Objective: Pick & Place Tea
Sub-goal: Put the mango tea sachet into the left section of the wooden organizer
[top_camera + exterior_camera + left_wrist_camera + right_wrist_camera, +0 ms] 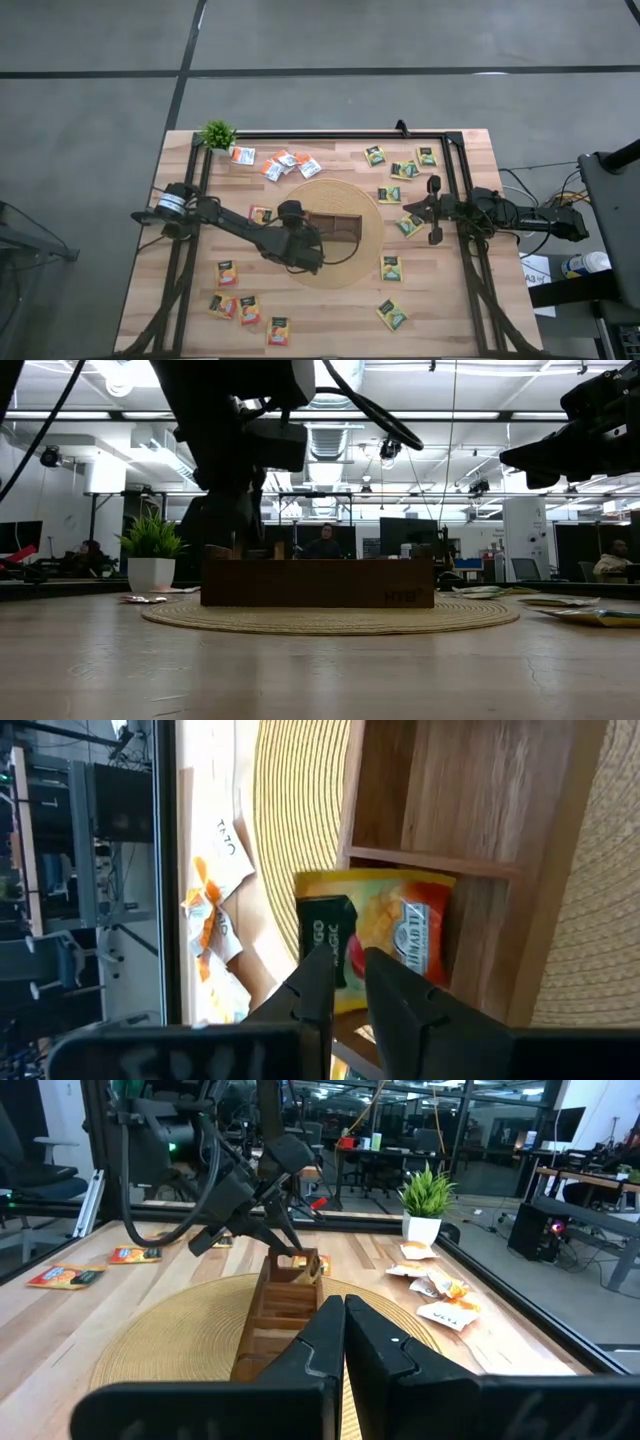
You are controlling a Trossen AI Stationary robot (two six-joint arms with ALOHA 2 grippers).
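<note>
I have the left hand down over the left end of the wooden tray, its fingers only slightly parted around the edge of a yellow-orange tea sachet that sits in the tray's end compartment. My right hand waits pressed together, empty, off the tray's right end. More tea sachets lie scattered on the table all around the tray.

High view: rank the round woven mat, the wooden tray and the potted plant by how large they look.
1. Round woven mat, clearly the largest.
2. Wooden tray, lying on the mat and reaching almost to its left edge, partly hidden by the left arm.
3. Potted plant, at the table's far left corner, smallest.
</note>
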